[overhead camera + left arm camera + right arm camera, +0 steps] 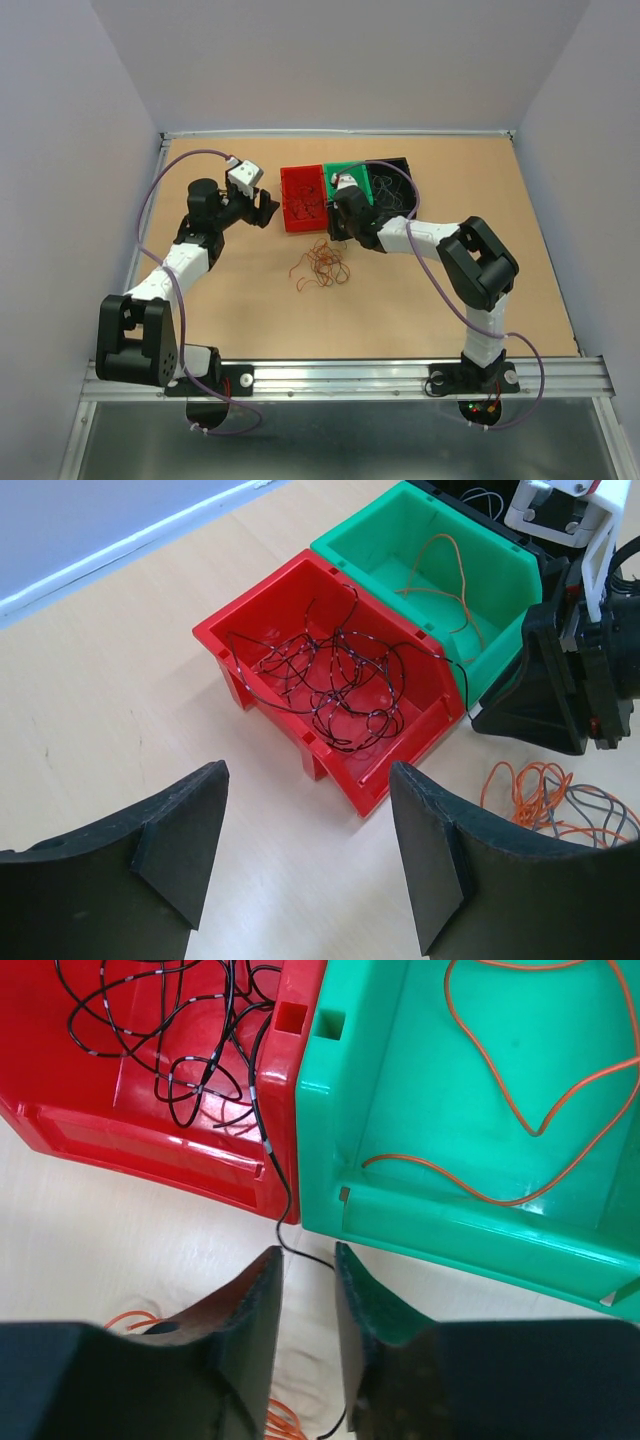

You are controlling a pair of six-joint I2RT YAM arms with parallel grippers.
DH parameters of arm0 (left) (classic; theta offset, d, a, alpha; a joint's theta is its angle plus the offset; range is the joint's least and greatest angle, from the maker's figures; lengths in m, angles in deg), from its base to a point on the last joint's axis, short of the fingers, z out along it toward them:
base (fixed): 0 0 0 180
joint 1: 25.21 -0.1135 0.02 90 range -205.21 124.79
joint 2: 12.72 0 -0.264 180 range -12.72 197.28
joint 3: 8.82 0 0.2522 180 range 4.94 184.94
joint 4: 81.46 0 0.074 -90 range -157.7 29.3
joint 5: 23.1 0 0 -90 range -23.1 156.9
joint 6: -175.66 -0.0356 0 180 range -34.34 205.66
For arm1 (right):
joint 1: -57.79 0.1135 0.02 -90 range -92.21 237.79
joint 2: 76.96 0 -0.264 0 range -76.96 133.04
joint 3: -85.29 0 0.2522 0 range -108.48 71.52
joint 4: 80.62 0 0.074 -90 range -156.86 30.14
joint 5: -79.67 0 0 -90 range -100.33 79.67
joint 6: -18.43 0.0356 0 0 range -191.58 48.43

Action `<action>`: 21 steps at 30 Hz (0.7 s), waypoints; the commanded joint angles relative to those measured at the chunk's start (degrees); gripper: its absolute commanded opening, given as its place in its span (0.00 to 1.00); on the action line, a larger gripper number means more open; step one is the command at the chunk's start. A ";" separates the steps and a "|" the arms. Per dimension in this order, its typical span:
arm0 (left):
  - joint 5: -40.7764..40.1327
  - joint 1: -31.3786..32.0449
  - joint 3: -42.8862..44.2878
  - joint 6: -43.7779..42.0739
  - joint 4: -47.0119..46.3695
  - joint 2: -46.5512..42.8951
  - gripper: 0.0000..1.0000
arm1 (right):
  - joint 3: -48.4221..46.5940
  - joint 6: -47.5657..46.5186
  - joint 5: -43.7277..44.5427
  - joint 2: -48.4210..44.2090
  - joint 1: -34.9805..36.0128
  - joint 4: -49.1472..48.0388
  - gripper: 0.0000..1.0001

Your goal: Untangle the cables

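Your right gripper (307, 1260) sits low before the red bin (150, 1150) and green bin (450, 1230).
Narrow jaws, black wire (268, 1145) running through the gap; left gripper (305, 780) spread wide, angled at the red bin.

Bright, even light; soft shadows; mild glare inside red bin (100, 1140).

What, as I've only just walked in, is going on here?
Two arms are sorting tangled wires into bins. The right gripper sits before the red bin and green bin, jaws slightly apart around a black wire trailing from the red one. The left gripper hovers open, empty. An orange tangle lies on the table.
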 commanded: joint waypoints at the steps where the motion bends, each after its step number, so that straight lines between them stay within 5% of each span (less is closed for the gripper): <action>1: -0.39 0.60 -0.80 -1.33 -1.73 -2.42 0.77 | -3.39 -0.13 -1.30 -0.19 0.16 -3.16 0.29; 4: -0.74 0.86 -0.53 -1.51 -1.73 -1.81 0.77 | -3.66 -0.22 -2.00 -0.54 0.51 -3.16 0.29; 7: -1.44 0.87 0.34 -1.33 -1.11 -0.23 0.77 | -3.13 -0.22 -2.09 -1.25 0.77 -3.16 0.46; 13: -2.76 0.87 2.10 0.34 0.03 1.62 0.77 | -3.91 0.22 -0.86 0.51 0.95 -3.16 0.52; 16: -3.11 0.87 1.93 0.34 0.03 1.53 0.77 | -4.71 0.57 -0.51 2.18 1.04 -3.25 0.48; 21: -3.38 0.87 2.02 0.08 0.20 1.71 0.77 | -5.24 0.48 -0.68 3.06 1.21 -3.25 0.25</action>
